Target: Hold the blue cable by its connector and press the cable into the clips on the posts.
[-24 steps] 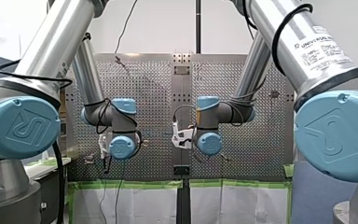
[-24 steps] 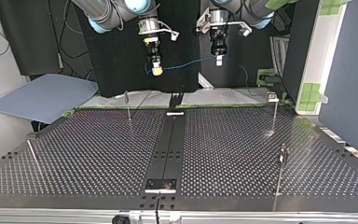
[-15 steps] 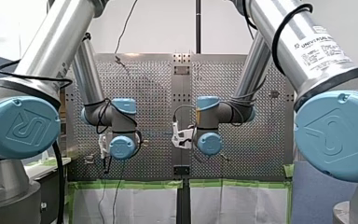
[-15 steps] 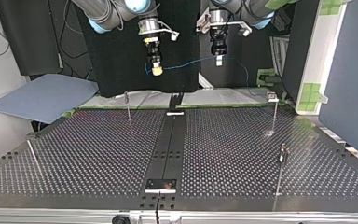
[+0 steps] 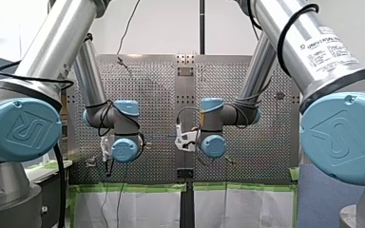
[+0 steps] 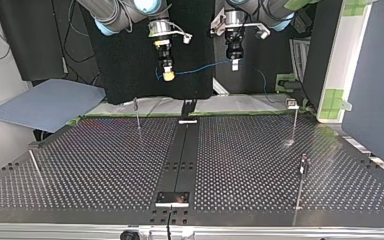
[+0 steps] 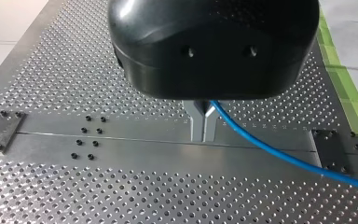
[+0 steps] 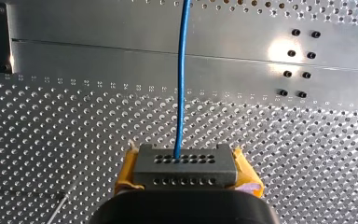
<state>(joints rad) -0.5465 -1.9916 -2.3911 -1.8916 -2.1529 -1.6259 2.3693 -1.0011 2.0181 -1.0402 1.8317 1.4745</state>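
One blue cable [image 8: 182,79] was held by two grippers, one connector [image 8: 185,165] clamped in right gripper [image 6: 167,75], left gripper [image 7: 203,125] closed on cable, four posts [image 6: 137,114] counted near table [image 6: 105,165] edges.

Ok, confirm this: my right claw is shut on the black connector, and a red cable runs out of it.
Wrong colour: the cable is blue, not red, as the right wrist view shows. Otherwise yes: my right claw is shut on the black connector, and the cable runs out of it.
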